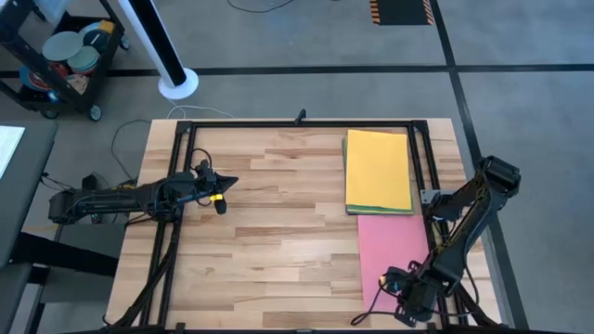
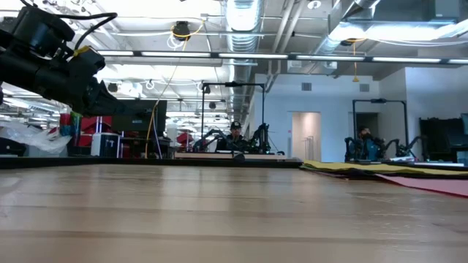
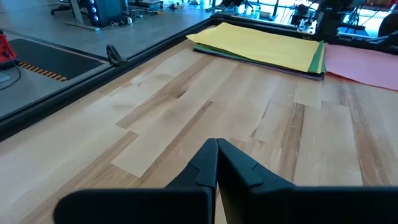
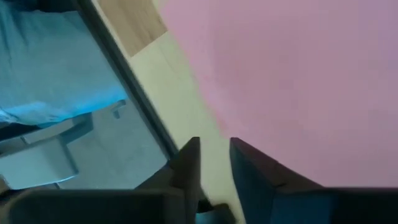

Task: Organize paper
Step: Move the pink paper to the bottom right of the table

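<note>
A stack of paper (image 1: 379,172) with a yellow sheet on top and green and purple edges under it lies flat at the table's far right, also visible as stack (image 3: 261,46) and stack (image 2: 365,166). A single pink sheet (image 1: 394,255) lies flat just near of it, seen too as sheet (image 4: 298,81). My right gripper (image 1: 390,281) (image 4: 214,158) sits low at the pink sheet's near left edge, open by a narrow gap, one finger over the pink and one over bare wood. My left gripper (image 1: 225,181) (image 3: 216,149) is shut above the table's left part. My right gripper: I cannot tell whether its fingers touch the pink sheet. One finger (image 4: 255,171) stands over the sheet's near left edge (image 4: 214,118), coming from the table's near right side, and the sheet lies flat on the wood.
Black frame rails (image 1: 297,123) run along the table's far edge and down both sides. Bare wood (image 1: 278,232) fills the middle and near left. Off the table stand a cart with plates (image 1: 65,56) and a white pole base (image 1: 176,83). A person (image 2: 235,131) sits in the room beyond.
</note>
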`<state>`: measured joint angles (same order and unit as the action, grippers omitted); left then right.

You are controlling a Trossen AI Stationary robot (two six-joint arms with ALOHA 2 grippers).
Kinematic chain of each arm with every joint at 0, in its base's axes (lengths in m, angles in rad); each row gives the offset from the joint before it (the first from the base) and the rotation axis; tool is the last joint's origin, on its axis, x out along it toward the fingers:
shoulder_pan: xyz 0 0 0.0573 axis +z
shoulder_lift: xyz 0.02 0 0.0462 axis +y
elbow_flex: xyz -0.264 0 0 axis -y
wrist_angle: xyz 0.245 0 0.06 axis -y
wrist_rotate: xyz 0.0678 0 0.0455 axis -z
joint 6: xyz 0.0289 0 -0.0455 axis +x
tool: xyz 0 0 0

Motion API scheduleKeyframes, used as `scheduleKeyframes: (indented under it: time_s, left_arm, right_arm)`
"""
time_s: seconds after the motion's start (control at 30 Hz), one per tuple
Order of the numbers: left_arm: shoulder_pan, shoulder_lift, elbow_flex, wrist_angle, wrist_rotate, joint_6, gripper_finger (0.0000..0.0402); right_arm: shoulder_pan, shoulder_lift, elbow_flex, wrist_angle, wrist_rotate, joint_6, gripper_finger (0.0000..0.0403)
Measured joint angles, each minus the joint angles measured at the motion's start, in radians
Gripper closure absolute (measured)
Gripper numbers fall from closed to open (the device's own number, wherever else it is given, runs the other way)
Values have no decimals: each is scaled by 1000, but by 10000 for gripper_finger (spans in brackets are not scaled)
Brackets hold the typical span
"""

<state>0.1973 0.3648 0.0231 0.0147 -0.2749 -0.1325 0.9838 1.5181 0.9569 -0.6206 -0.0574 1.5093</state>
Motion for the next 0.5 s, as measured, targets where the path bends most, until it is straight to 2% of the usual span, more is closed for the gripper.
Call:
scheduleKeyframes:
  time_s: [0.13,0.37,0.5]
  left_arm:
    - [0,0,0,1,1,-17,402]
    - [0,0,0,0,1,-42,401]
    - [0,0,0,0,1,-49,401]
  right_arm:
    - [-51,0,0,-69,34,-105,393]
    - [-143,0,-86,-95,138,-156,401]
    - [-162,0,-105,-88,155,-160,402]
